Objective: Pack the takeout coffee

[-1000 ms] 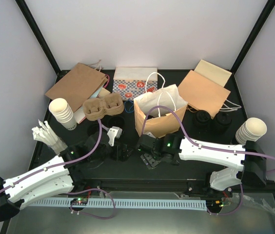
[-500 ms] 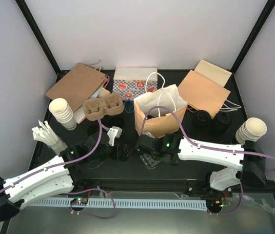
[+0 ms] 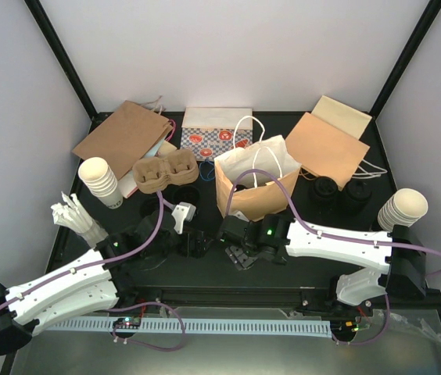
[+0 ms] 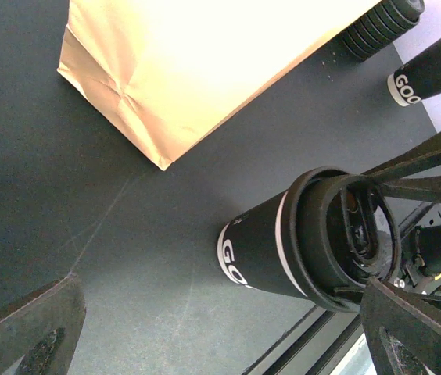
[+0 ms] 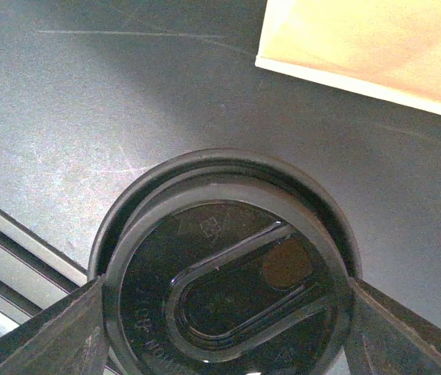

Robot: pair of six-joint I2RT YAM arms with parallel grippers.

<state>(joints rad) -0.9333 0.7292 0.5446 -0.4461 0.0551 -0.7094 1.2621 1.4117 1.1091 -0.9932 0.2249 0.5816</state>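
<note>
While its fingers (image 5: 44, 336) press the rim from either side, the right gripper (image 3: 238, 251) clamps the black lid of a coffee cup (image 5: 228, 273), which stands upright on the table (image 5: 64, 94) directly beneath it. Just past the cup stands a paper bag (image 5: 377, 47). The left gripper (image 4: 224, 328) hangs spread wide and empty, with the same cup close ahead of it. Two stacks of black lids sit beside the bag, well apart from both grippers.
</note>
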